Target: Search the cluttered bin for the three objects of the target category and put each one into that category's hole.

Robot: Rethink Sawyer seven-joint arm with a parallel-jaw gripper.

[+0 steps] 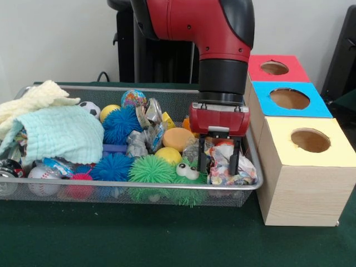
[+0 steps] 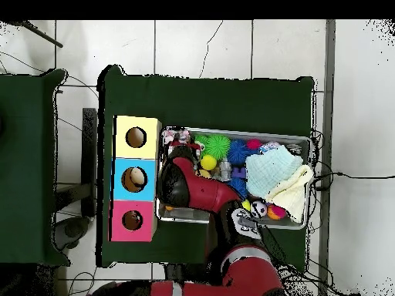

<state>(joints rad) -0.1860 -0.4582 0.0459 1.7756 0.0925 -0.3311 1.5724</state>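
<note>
Bin (image 1: 139, 190) beside 3 boxes, red-panelled hole (image 1: 274, 68) farthest; gripper (image 1: 219, 158) spread open, fingers straddling a crinkled printed wrapper (image 1: 229, 167) at the bin's right end, print unreadable.

The red and black arm (image 1: 222, 50) comes down from the table's far side, its last section slanting down over the right part of the table as the front view shows it. The gripper (image 1: 219, 157) points downward, its two dark fingers (image 1: 236, 157) held apart. From overhead, the arm (image 2: 193, 189) reaches from the bottom edge toward the table's middle.
</note>
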